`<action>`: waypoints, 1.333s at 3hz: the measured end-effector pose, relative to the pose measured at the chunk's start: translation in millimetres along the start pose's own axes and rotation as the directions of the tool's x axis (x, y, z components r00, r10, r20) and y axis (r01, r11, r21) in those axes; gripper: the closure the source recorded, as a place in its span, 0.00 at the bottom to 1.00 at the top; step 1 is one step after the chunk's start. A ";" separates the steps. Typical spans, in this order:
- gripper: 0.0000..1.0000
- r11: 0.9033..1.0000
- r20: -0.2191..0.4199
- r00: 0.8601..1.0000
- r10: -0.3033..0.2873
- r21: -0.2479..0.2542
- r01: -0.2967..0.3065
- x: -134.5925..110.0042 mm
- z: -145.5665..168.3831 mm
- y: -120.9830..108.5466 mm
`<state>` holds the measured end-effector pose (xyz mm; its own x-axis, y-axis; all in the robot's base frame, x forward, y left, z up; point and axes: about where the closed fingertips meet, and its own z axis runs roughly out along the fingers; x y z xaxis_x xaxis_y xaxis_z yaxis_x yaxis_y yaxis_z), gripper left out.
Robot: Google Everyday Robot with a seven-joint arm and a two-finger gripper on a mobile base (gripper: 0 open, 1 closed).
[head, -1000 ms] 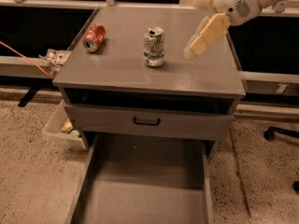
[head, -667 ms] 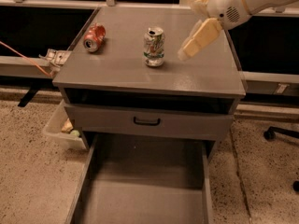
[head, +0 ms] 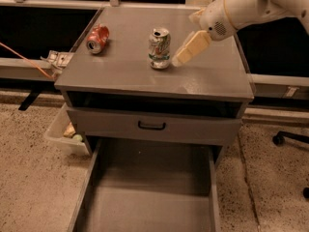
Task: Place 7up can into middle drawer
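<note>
The 7up can [head: 159, 48], silver-white with green markings, stands upright near the middle of the grey cabinet top [head: 212, 76]. My gripper [head: 183, 38] hangs just right of the can, close to it but apart from it. It is open and empty, with one cream finger [head: 191, 47] slanting down toward the can's base. The middle drawer [head: 83, 187] is pulled out at the bottom of the view. Its flat grey floor is bare.
A crushed red can [head: 97, 37] lies on the cabinet top at the left. A closed grey drawer front with a black handle [head: 151, 125] sits above the open drawer. A white bin [head: 62, 135] stands on the floor at left, and a chair wheel [head: 278, 139] at right.
My gripper has moved left and down, closing the gap to the 7up can. The can and the drawer have not moved.
</note>
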<state>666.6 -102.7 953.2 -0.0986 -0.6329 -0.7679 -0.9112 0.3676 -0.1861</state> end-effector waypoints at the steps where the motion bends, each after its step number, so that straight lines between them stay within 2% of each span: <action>1: 0.00 1.000 0.015 1.000 0.016 -0.007 -0.015 -2.7 23.2 -13.2; 4: 0.00 0.997 0.036 0.997 0.062 -0.048 -0.060 -8.6 69.9 -28.2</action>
<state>721.1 -60.0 922.2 -0.1405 -0.5841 -0.7994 -0.9216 0.3723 -0.1101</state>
